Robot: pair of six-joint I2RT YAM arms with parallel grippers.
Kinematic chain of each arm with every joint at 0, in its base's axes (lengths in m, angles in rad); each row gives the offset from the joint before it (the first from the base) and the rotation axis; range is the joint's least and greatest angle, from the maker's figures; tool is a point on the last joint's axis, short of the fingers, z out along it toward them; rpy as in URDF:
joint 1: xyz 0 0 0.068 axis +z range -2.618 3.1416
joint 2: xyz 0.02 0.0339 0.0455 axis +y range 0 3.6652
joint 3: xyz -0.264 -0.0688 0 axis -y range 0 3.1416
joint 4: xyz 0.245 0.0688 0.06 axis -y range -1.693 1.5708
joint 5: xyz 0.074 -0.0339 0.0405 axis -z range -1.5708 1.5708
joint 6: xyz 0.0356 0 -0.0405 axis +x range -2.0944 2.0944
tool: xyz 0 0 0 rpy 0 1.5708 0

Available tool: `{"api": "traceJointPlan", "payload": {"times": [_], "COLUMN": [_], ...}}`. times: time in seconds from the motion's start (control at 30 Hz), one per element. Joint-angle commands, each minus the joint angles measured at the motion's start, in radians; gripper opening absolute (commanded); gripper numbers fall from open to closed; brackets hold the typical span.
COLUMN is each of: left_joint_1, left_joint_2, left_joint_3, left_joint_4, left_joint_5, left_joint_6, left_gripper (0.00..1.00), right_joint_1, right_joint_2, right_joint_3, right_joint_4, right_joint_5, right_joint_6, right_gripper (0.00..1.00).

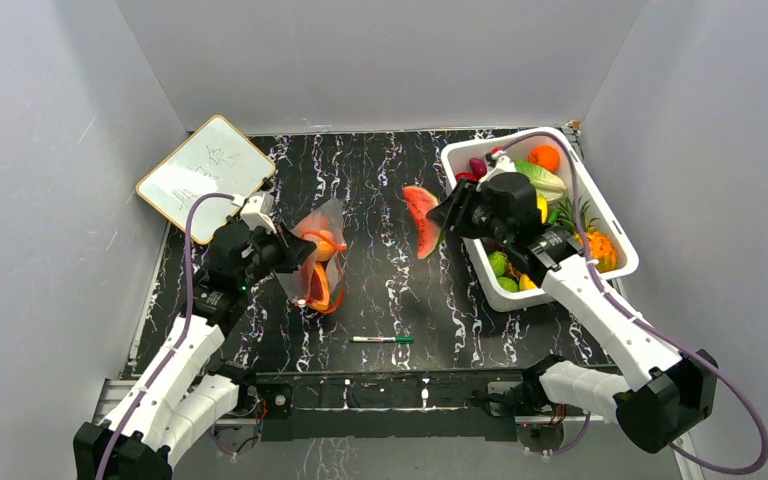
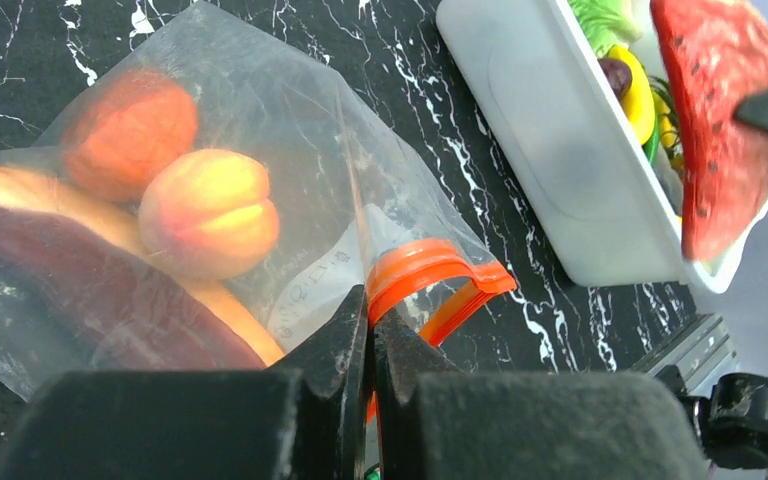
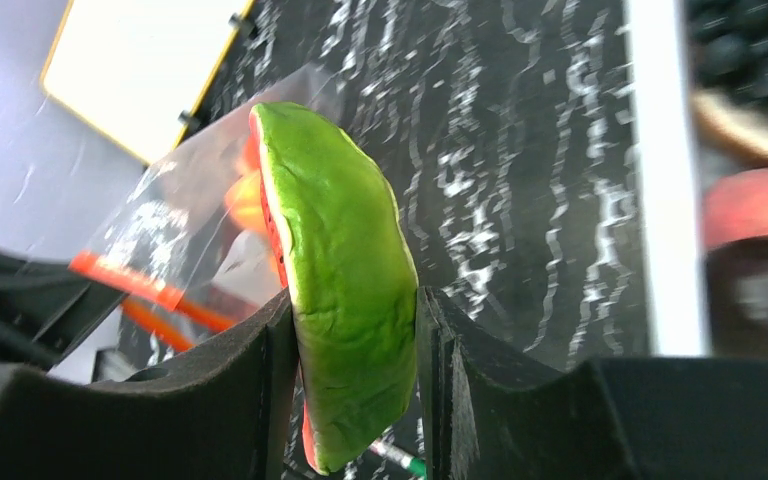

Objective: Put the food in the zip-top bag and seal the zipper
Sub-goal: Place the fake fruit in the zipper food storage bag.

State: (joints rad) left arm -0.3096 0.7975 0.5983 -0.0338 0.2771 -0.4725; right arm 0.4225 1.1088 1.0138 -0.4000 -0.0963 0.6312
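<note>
The clear zip-top bag (image 1: 320,255) lies left of centre on the black marbled table; it also shows in the left wrist view (image 2: 260,170). Inside are a peach (image 2: 210,212), a red-orange round fruit (image 2: 130,130) and a long dark-red piece (image 2: 90,300). My left gripper (image 2: 370,330) is shut on the bag's orange-red zipper (image 2: 430,270) and holds the mouth open. My right gripper (image 3: 355,350) is shut on a watermelon slice (image 3: 345,290), green rind towards its camera, held above the table (image 1: 422,220) between the bag and the tub.
A white tub (image 1: 615,225) with several toy fruits stands at the right. A small whiteboard (image 1: 205,170) lies at the back left. A white-and-green marker pen (image 1: 382,340) lies near the front edge.
</note>
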Motion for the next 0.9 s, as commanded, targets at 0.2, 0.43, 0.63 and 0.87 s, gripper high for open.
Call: {"api": "traceJointPlan", "payload": {"times": [0.2,0.43,0.63,0.87], "left_joint_1": [0.0,0.0,0.001,0.001], "left_joint_2": [0.008,0.01,-0.014,-0.046], "left_joint_3": [0.045,0.051,0.055,0.084], "left_joint_4": [0.075,0.058,0.025,-0.041], "left_joint_5": [-0.039,-0.024,-0.024,0.01], "left_joint_6": [-0.088,-0.089,-0.081,-0.068], "left_gripper": [0.0,0.0,0.0,0.0], "right_joint_1": [0.343,0.526,0.623,0.642], "right_joint_2": [-0.007,0.096,0.213,0.298], "right_joint_3": [-0.039,-0.017,0.044,0.083], "right_joint_4": [0.133,0.18,0.17,0.161], "right_joint_5": [0.064,0.121,0.164,0.218], "right_joint_6": [0.147,0.184,0.191,0.196], "right_gripper": [0.21,0.21,0.21,0.18]}}
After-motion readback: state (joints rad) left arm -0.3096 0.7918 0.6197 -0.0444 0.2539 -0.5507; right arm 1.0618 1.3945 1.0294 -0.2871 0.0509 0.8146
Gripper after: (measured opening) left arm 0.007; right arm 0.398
